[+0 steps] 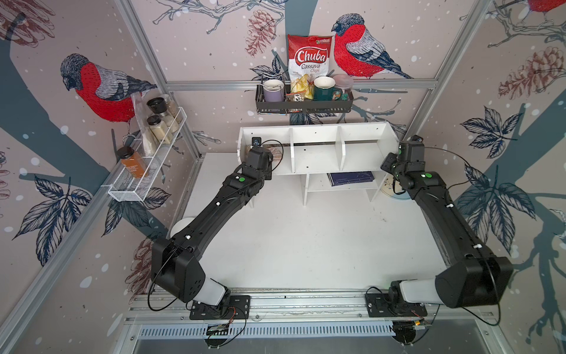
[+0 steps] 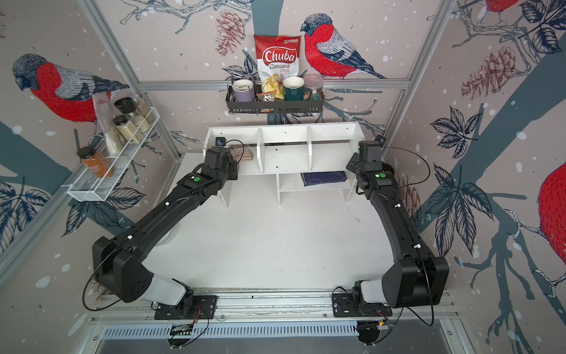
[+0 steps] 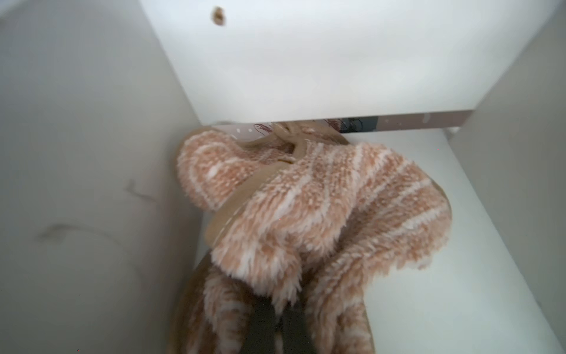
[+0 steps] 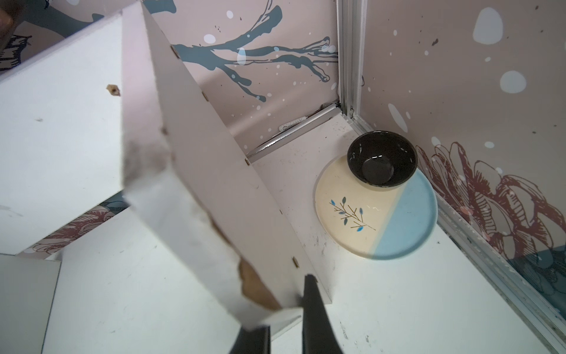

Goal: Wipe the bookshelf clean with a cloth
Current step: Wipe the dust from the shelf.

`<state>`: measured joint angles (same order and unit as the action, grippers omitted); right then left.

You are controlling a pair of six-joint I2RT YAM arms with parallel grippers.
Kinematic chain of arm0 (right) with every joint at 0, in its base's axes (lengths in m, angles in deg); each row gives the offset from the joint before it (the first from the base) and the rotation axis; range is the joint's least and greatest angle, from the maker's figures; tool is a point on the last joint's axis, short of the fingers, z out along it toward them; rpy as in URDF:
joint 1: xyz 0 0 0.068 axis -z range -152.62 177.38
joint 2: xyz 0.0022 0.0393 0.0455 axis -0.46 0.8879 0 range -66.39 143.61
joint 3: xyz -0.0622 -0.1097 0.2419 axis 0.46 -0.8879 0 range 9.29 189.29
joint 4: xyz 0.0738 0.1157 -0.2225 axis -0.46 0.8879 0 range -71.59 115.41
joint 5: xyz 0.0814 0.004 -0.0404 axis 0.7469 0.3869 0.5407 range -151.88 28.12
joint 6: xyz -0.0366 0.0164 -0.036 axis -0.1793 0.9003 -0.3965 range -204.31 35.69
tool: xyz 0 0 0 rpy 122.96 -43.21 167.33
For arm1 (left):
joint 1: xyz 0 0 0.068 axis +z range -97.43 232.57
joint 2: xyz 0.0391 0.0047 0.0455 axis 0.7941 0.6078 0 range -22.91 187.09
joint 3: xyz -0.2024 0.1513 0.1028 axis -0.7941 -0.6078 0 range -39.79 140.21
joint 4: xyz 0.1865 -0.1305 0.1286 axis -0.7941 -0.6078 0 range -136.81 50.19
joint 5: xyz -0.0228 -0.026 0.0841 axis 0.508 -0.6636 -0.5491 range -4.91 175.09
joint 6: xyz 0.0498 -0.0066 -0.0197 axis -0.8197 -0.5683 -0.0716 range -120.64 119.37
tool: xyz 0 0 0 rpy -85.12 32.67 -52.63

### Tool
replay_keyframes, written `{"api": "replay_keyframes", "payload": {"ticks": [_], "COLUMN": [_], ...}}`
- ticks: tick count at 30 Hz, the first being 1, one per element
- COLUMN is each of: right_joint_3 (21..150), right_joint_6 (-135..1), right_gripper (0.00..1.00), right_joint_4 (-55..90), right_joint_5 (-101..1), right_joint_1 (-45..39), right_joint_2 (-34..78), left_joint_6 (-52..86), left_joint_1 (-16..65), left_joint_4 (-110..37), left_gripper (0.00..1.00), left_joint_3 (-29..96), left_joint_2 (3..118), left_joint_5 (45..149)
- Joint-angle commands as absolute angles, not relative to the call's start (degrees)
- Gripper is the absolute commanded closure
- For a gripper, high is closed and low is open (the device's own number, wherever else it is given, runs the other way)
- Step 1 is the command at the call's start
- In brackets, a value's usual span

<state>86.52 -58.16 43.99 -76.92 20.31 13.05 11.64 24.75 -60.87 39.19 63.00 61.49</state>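
The white bookshelf (image 1: 315,157) (image 2: 284,154) stands at the back of the table. My left arm reaches into its leftmost upper compartment. In the left wrist view my left gripper (image 3: 280,309) is shut on the fluffy tan-striped cloth (image 3: 321,199), which is bunched on the compartment floor against the outer side wall. In both top views a bit of cloth (image 1: 277,153) (image 2: 243,153) shows past the wrist. My right gripper (image 4: 283,306) (image 1: 392,164) is shut on the front edge of the bookshelf's right end panel (image 4: 214,159), one finger on each face.
A black wall rack (image 1: 303,105) with mugs and a chips bag hangs above the shelf. A white wire basket (image 1: 147,171) of spice jars is on the left wall. A blue book (image 1: 350,178) lies on the lower shelf. A plate (image 4: 398,233) with a black bowl (image 4: 381,162) sits in the right corner.
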Motion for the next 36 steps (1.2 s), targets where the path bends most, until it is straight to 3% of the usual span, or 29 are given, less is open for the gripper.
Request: {"api": "replay_keyframes", "payload": {"ticks": [1,14,25,32,33,36], "right_joint_3": [86.19,84.99,85.82,87.15,87.2,87.85], "right_joint_6": [-51.04,-47.98,-48.92,-50.46,-50.62,-51.45], "right_gripper": [1.0,1.0,1.0,1.0,0.99,0.79], "right_joint_4": [49.1,48.57,48.39,49.4,49.35,49.89], "right_joint_5": [-78.4,-82.33,-80.75,-78.9,-78.65,-77.99], "right_joint_1": [19.64,15.64,16.89,17.82,17.88,17.88], "right_joint_2": [12.89,12.57,13.13,12.75,12.48,11.71], "left_joint_6": [14.44,14.81,14.0,13.65,13.83,14.01], "left_joint_1": [24.08,27.33,26.99,26.79,26.77,26.26], "left_joint_4": [-58.15,-62.69,-61.19,-60.24,-60.05,-60.38], "left_gripper": [1.0,1.0,1.0,1.0,1.0,1.0], "left_joint_3": [40.18,60.56,42.25,35.24,34.8,33.23], "left_joint_2": [63.94,73.6,62.31,51.42,49.86,43.98], "left_joint_5": [65.31,58.91,57.87,67.15,68.76,73.13]}}
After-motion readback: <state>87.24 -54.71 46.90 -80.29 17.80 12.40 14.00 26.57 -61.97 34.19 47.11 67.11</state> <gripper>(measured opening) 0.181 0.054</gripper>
